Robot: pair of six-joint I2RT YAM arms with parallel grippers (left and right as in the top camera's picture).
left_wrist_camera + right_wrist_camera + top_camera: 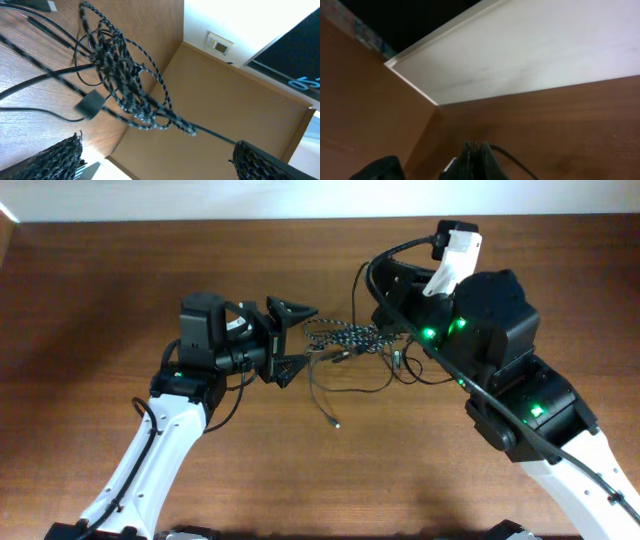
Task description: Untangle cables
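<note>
Overhead view: two robot arms meet over a single tangle hanging above the brown wooden surface. The tangle holds one speckled braided cord, bunched in loops, and at least two thin black cords; their exact number is lost in the knot. One loose plug end trails toward the near side, apart from the bundle.

The left fingers stand wide apart just left of the speckled loops, gripping nothing. In the left wrist view the same two fingers frame the braided bundle, with one small dark block, blurred, among the strands.

The right fingers are hidden under their arm from above. The right wrist view shows them pressed together, with a black cord leaving at their tips; whether it is pinched cannot be told.

The bundle hangs over the middle of the surface, well short of the far edge, where a white wall begins. Bare wood spreads to the left and toward the near side, between the two arms.
</note>
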